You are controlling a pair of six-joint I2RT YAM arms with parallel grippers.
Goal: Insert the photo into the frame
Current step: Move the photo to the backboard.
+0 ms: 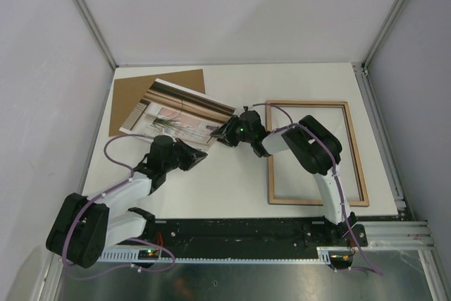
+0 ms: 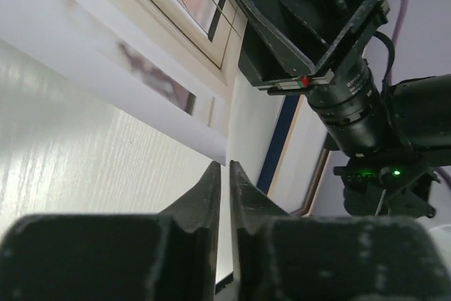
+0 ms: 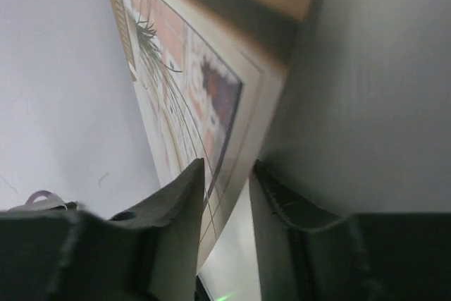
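Observation:
The photo (image 1: 176,111), a window scene with a plant, lies at the back left, partly over a brown backing board (image 1: 134,100), with its right edge raised. My right gripper (image 1: 224,132) is at that raised edge. In the right wrist view the photo (image 3: 183,82) passes between the partly open jaws of my right gripper (image 3: 227,167) and leans on one finger. My left gripper (image 1: 201,156) is at the photo's near right corner. In the left wrist view its jaws (image 2: 225,167) are nearly together with nothing between them. The frame (image 1: 316,153) lies flat at the right, wood side up.
The frame's navy edge (image 2: 282,132) shows in the left wrist view, beyond the right arm's wrist camera (image 2: 345,103). Grey walls enclose the white table (image 1: 232,188) on three sides. A black rail (image 1: 246,230) carries both arm bases at the near edge.

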